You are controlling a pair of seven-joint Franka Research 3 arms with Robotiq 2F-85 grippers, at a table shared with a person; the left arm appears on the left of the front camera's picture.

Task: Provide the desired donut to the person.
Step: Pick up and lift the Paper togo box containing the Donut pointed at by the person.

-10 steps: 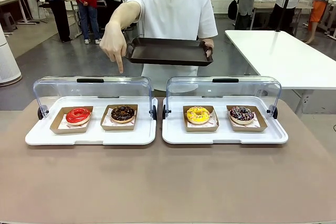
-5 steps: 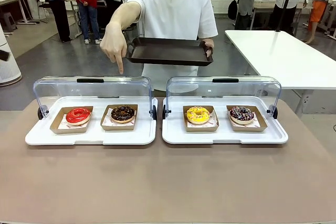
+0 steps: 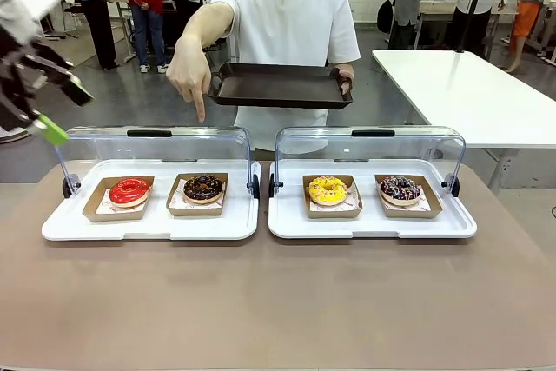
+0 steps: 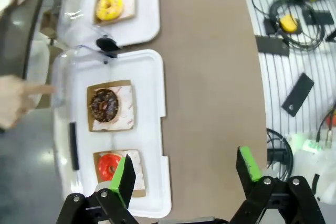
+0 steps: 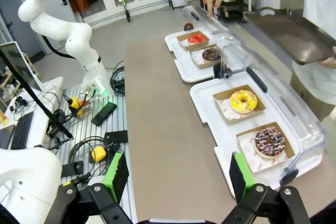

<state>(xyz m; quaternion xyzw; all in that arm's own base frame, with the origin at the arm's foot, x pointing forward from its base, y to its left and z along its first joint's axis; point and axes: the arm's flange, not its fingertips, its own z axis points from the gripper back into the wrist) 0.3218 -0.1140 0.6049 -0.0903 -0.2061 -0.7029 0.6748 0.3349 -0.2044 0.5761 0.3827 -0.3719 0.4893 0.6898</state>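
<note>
The person stands at the far side of the tabletop. One arm is stretched forward, and the pointing hand has its index finger aimed straight down over the left case. The person's other hand holds a dark serving tray level at the waist.

The fingertip lines up with the chocolate donut. That donut sits in a brown paper tray in the right half of the left case, beside the red donut. The right case holds a yellow donut and a sprinkled donut, each in its own paper tray. Both cases have their clear lids swung up at the far edge.

The left robot hand hangs in the air above and to the left of the left case. Its green-padded fingers are spread wide with nothing between them. Its wrist view shows the same wide gap, with the red donut close to one finger and the chocolate donut farther up.

The right robot hand is also wide and empty, looking along the tabletop past the right case.
</note>
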